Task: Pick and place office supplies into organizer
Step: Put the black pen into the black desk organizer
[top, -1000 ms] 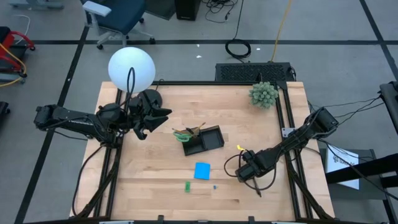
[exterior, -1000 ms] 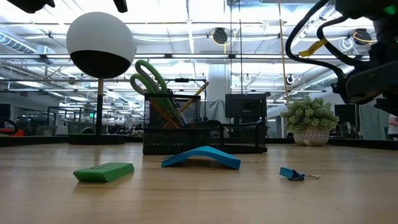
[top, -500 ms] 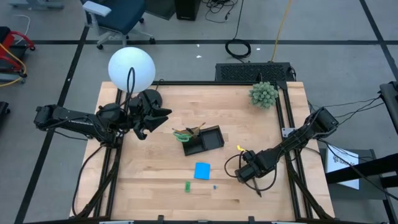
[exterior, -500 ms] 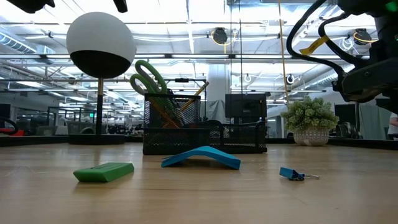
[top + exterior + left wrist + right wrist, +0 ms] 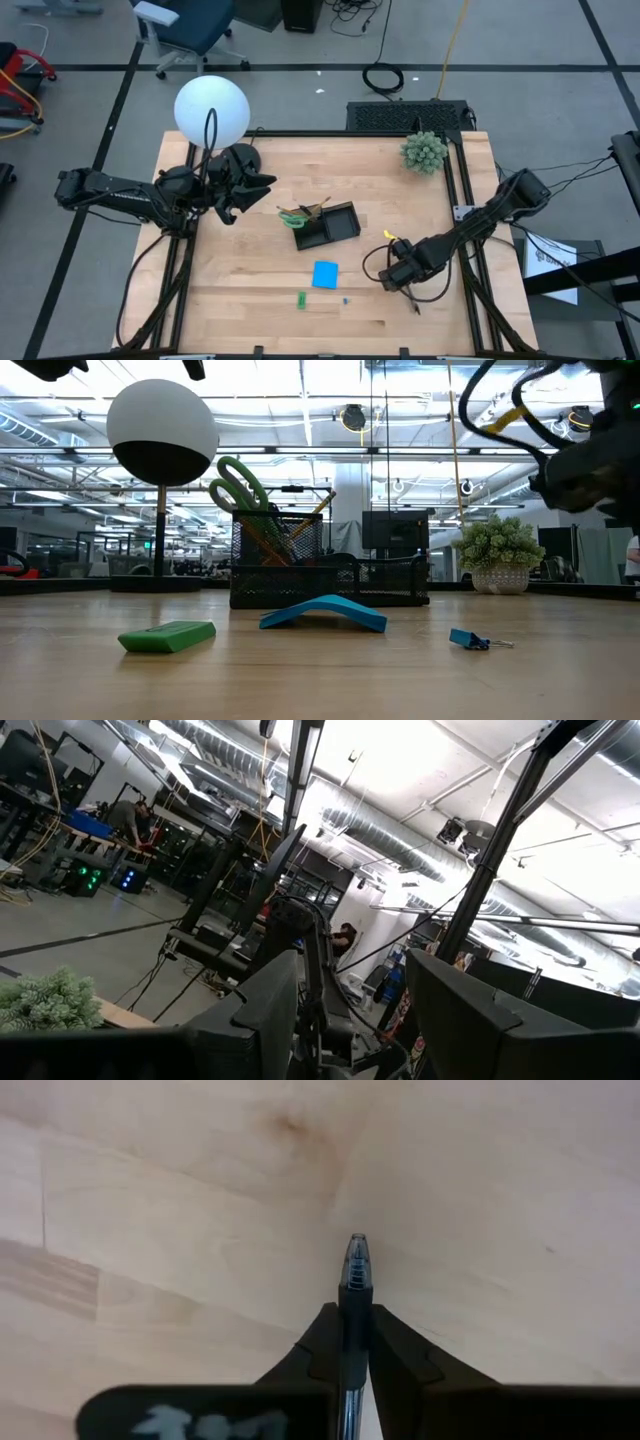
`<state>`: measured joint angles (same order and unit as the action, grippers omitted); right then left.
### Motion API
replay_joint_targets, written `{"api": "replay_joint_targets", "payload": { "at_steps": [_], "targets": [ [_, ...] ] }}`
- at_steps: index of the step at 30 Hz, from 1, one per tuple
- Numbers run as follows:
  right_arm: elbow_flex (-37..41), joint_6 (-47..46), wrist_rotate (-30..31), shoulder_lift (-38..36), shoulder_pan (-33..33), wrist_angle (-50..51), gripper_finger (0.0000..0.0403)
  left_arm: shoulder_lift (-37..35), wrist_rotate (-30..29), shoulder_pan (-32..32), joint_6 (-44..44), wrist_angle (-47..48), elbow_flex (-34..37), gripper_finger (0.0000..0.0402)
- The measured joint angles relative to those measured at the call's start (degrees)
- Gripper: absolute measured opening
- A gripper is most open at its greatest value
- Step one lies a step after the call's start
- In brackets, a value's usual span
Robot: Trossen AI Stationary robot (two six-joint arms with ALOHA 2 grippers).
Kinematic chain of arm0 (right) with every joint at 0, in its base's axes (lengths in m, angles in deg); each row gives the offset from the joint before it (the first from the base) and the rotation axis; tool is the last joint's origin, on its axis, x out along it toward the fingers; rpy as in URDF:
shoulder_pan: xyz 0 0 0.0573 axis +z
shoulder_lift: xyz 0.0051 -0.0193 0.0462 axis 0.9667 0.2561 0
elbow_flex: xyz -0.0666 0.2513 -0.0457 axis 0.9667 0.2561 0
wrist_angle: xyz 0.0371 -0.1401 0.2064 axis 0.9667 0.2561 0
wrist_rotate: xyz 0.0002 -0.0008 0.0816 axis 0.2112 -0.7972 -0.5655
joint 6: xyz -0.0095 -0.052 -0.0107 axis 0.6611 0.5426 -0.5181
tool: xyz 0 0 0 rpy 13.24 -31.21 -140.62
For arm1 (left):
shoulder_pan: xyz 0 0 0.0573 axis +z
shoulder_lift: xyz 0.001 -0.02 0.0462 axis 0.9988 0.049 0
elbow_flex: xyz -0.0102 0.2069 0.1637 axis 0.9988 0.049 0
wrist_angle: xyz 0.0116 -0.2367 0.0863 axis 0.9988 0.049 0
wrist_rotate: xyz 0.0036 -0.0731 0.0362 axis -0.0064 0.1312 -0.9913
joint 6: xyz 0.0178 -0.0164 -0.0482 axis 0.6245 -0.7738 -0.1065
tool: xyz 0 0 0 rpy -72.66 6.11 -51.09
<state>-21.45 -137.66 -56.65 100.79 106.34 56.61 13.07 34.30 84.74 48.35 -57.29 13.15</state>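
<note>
Pale wooden table (image 5: 240,300), planked, smooth grain, framed by a dark metal rim. Near its middle sits the organizer (image 5: 328,227), a low black wire-mesh tray with a taller cup section; green-handled scissors (image 5: 238,482) stand upright in that cup, with orange and tan pencils (image 5: 300,520) leaning beside them. In front of the organizer, toward the near edge, lies the blue square note pad (image 5: 324,274), its sheets bowed up in an arch when seen from table height (image 5: 324,612). Nearer still, a small flat green piece (image 5: 300,298), straight-edged and matte, and just beside it a tiny blue binder clip (image 5: 470,639) with wire handles. The right gripper (image 5: 392,277) is low over the table on the right side, well apart from the organizer, its two dark fingers (image 5: 322,1350) pinched narrow onto a black pen (image 5: 352,1315); the pen's clear ribbed tip pokes out past the fingertips, pointing down at bare wood. The left gripper (image 5: 262,186) waits at the back left, raised, fingers about half open with nothing between them, close to the lamp's round black base (image 5: 241,157) and white globe (image 5: 211,109). A fuzzy green plant ball (image 5: 424,152) sits at the far right corner.
</note>
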Motion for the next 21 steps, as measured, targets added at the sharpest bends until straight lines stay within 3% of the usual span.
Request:
{"api": "replay_joint_targets", "payload": {
  "at_steps": [12,21],
  "targets": [
    [-0.11,1.84,0.35,-3.25,-0.32,-4.14,0.0017,0.02,-0.01,-0.01,0.00,-0.01,0.00,0.0184],
    [-0.13,6.24,7.40,-6.06,-2.75,-15.34,0.0017,0.00,0.00,0.01,0.00,-0.01,0.00,0.0184]
  ]
}}
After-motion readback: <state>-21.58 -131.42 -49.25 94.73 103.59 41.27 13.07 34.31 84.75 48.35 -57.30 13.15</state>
